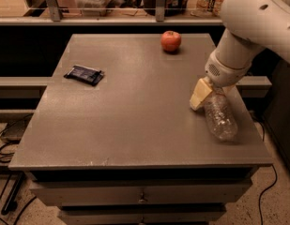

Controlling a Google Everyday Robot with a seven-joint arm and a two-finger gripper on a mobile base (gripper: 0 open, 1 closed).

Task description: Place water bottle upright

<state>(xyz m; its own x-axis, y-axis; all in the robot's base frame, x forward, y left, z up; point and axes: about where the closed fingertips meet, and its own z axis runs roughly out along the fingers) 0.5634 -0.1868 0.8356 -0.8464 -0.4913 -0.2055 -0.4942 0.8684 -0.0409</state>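
The water bottle (220, 119) is clear ribbed plastic and lies on its side near the right edge of the grey table (135, 121). Its base points toward the front edge. Its neck end is hidden behind my gripper (200, 95). The gripper is cream-coloured and sits low at the bottle's neck end, touching or nearly touching the table. The white arm (248, 27) reaches in from the upper right.
A red apple (171, 41) stands at the back of the table. A dark snack packet (84, 74) lies at the left. The table's right edge is close beside the bottle. A shelf with clutter runs behind the table.
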